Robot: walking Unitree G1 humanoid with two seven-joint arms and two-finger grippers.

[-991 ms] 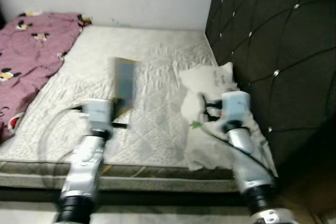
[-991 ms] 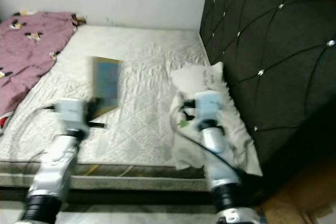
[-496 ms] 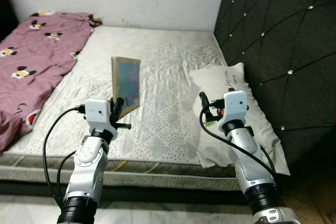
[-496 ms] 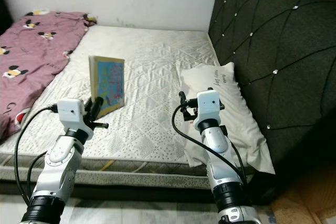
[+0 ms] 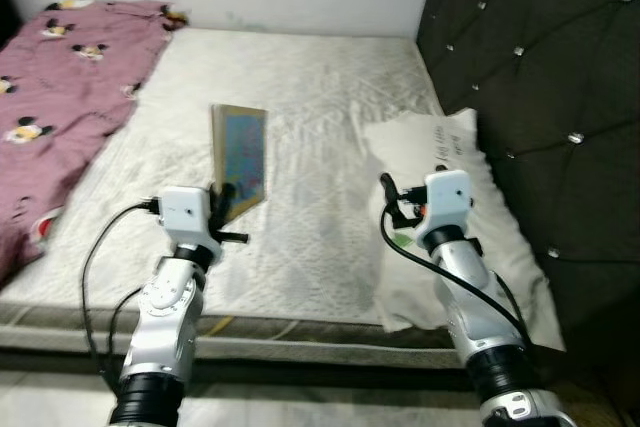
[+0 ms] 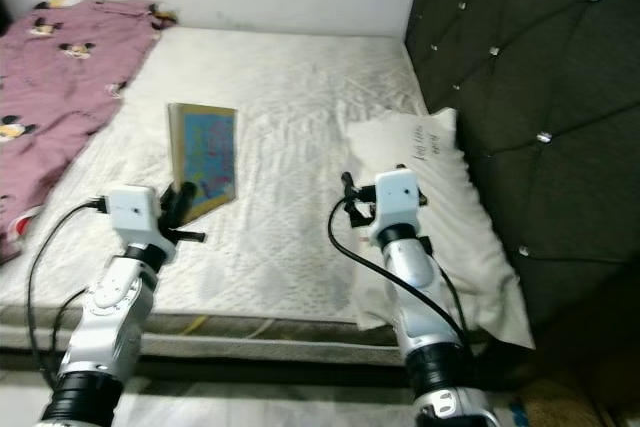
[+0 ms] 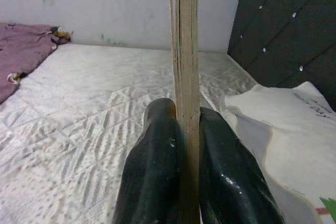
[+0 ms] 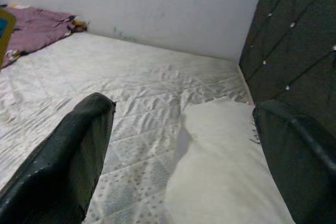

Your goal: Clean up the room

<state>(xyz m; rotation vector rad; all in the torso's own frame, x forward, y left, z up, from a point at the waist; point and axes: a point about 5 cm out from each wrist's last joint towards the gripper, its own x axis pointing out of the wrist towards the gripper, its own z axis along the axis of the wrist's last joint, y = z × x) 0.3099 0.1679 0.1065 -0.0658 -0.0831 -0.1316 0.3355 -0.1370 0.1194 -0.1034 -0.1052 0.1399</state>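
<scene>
Head views: left gripper (image 5: 222,202) holds book (image 5: 240,157) upright above mattress (image 5: 310,107), right gripper (image 8: 184,150) hovers over pillow (image 5: 470,217) | Left wrist: fingers (image 7: 157,150) pinch the book's bottom edge only; risk: it tips or slips out | Right wrist: fingers spread, empty

The bed (image 5: 320,77) is seen from above by both head cameras, angled forward and down. Each wrist camera is aimed low along its fingers (image 8: 63,166) toward the far white wall.
</scene>
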